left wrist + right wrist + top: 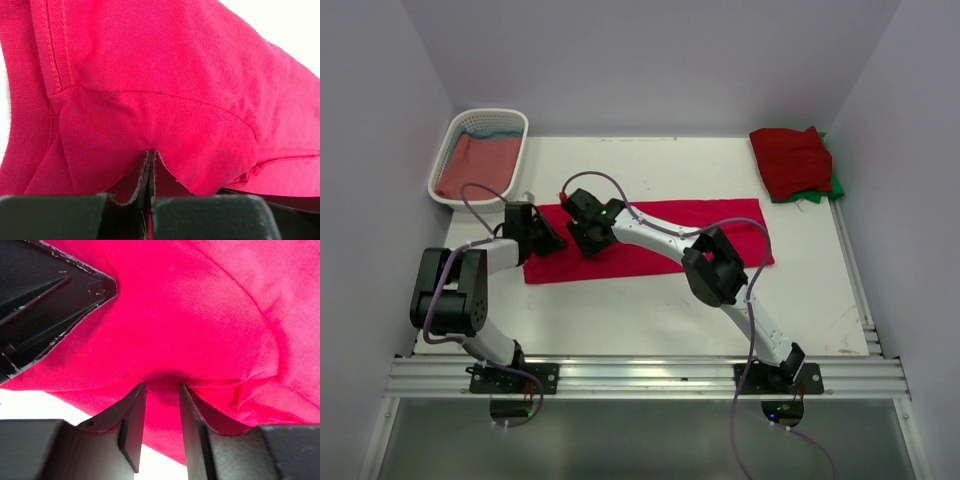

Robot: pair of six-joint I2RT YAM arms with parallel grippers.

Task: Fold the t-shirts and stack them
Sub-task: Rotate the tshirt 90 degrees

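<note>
White tabletop (650,320) between pale walls carries the crimson t-shirt (640,262), a long band running rightward from both pincers. At its end the left pincer (150,166) is clamped fully shut on a thin fold. Just beside it the right pincer (162,390) stands partly open just over the same cloth, with nothing gripped yet.

Likely trouble: the 2 grips sit very close together, so an uneven lift could tug the tuck out of the looser right jaws or drag the long free end into creases. The right forearm also lies above the shirt and could snag it.

The left arm is bent sharply, elbow back near its base, wrist reaching a short way forward. The right arm stretches diagonally from its base, elbow raised over the band. A pile of shirts (790,160) lies well to the pincers' right.
</note>
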